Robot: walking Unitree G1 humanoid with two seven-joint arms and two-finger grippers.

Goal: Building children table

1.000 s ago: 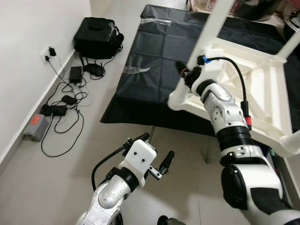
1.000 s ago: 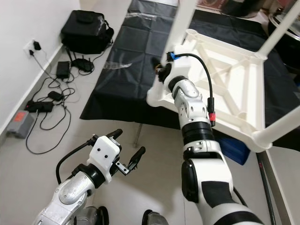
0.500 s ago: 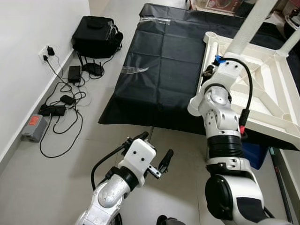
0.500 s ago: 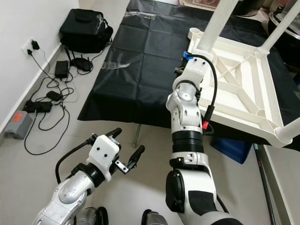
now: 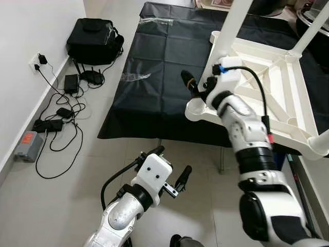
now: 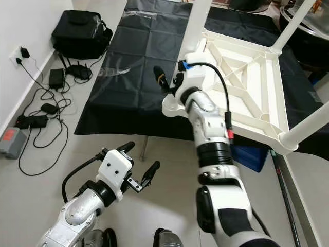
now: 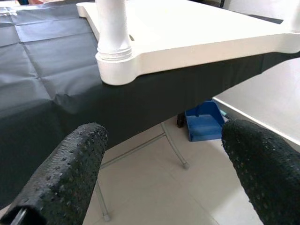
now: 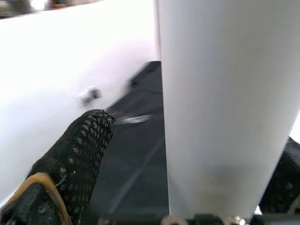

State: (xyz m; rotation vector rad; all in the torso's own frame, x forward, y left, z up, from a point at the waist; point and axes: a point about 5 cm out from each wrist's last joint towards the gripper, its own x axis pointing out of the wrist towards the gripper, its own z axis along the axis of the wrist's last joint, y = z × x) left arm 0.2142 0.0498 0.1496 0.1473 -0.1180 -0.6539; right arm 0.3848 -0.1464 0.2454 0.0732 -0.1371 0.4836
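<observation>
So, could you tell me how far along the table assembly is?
Done: two legs stand up from the upturned white table top. In hand: the right end effector brackets a third leg at the near corner, jaws not visibly closed. Left: the far-left corner socket looks empty.

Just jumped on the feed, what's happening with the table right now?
The white children's table lies upside down on a surface covered by a black sheet. The right claw is at the near-left table leg, its fingers open on either side of the leg, as the right wrist view shows. The left claw hangs open, in front of the covered surface, holding nothing.
</observation>
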